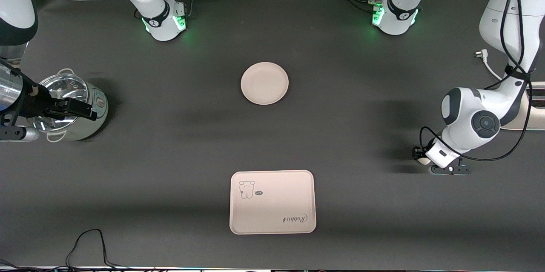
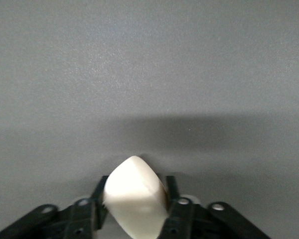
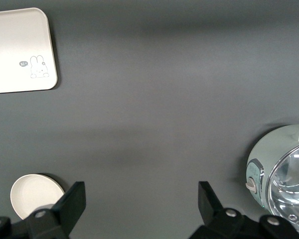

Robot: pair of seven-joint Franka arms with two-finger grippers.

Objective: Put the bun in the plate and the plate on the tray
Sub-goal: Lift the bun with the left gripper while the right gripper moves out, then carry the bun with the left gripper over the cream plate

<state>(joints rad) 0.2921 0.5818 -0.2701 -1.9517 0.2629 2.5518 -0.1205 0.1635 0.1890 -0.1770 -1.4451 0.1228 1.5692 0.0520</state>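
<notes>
The off-white bun (image 2: 134,199) sits pinched between the fingers of my left gripper (image 2: 135,193). In the front view that gripper (image 1: 425,161) is low over bare cloth at the left arm's end of the table, with the bun (image 1: 423,161) just showing. The round cream-pink plate (image 1: 264,83) lies empty at mid-table. The rectangular tray (image 1: 272,202) with the rabbit drawing lies nearer to the front camera than the plate. My right gripper (image 1: 90,111) is open and empty over the pale electric pot. The right wrist view shows its gripper (image 3: 142,199), the tray (image 3: 20,50) and the plate (image 3: 35,195).
A pale electric pot with a glass lid (image 1: 70,106) stands at the right arm's end of the table; it also shows in the right wrist view (image 3: 284,174). A white plug and cable (image 1: 483,57) lie near the left arm. A black cable (image 1: 85,242) loops at the table's front edge.
</notes>
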